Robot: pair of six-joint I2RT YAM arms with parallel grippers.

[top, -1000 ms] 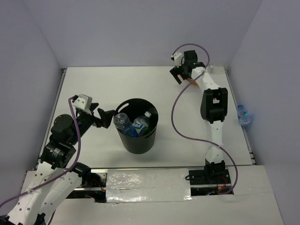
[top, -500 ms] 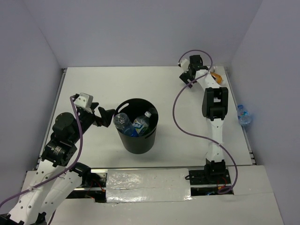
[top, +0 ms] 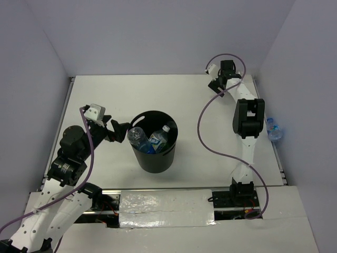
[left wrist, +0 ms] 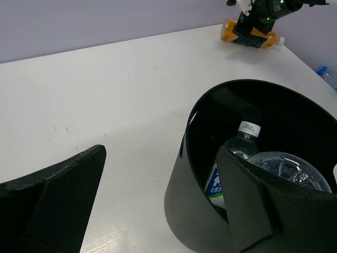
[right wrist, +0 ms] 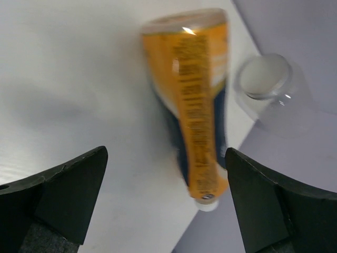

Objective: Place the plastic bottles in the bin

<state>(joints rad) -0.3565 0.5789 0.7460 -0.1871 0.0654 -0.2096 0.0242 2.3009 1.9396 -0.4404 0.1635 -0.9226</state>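
Orange bottle [right wrist: 192, 100] lies on its side in the far right corner of the table [top: 158, 95], lengthwise under the parted jaws of the right gripper [right wrist: 163, 155]; left gripper [top: 120, 130], also spread, hovers beside the bin [top: 158, 158].

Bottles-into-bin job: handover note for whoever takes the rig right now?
Left gripper: jaws open, empty, beside the bin.
Right gripper: jaws open over the orange bottle, which lies at the far right corner, not gripped.
Done: two bottles in the bin.
Left: orange bottle, clear bottle beside it, blue-label bottle out at the right edge.
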